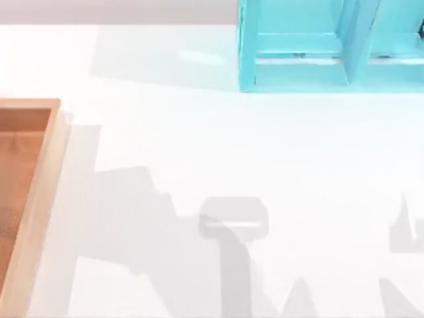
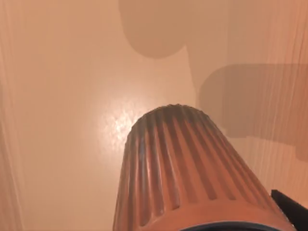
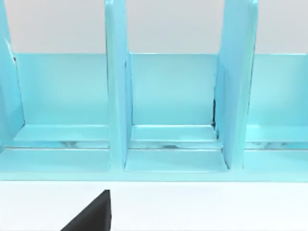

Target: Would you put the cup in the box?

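Left pincer apparently holds cup (image 2: pixel 187 168) over box (image 2: pixel 62 96) floor.

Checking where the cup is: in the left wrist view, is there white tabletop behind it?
No, the ribbed cup has the box's orange-brown wooden floor behind it.

Bright, even light washes the white table (image 1: pixel 265 146), where soft grey shadows spread right of the box (image 1: pixel 40 199) and a pale sheen lies left of the shelf (image 1: pixel 298 59). Over the box floor a glare spot gleams beside the cup (image 2: pixel 187 173), with two soft-edged shadows beyond it.
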Robot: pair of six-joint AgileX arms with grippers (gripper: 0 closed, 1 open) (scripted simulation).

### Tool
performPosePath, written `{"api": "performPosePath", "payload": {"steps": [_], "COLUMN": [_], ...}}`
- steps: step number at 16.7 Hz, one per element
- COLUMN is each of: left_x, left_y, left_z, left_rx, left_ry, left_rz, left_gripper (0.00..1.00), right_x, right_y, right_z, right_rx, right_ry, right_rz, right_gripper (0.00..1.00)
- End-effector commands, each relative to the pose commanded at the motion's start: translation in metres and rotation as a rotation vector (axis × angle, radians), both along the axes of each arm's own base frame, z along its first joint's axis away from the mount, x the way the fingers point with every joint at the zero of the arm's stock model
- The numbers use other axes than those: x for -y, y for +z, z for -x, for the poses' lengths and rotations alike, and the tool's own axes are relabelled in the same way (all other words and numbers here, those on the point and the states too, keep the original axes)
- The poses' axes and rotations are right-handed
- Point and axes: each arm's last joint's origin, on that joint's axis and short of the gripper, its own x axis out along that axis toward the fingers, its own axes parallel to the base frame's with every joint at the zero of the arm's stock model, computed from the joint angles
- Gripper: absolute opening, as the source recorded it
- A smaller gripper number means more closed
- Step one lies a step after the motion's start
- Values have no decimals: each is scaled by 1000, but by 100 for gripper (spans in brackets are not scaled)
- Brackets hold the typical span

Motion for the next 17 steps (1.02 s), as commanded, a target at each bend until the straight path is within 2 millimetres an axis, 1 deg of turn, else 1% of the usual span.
{"api": "performPosePath", "payload": {"steps": [4,17], "left_x": [0,0], "left_y": [-1,-1], "left_z": [0,0], "left_rx": [0,0], "left_ry": [0,0], "left_rz": [0,0], "left_gripper": [0,98], "right_x": [0,0], "right_y": [0,0], "right_z": [0,0], "right_rx": [0,0], "right_ry": [0,0], "right_rz": [0,0], "right_gripper": [100,100]}}
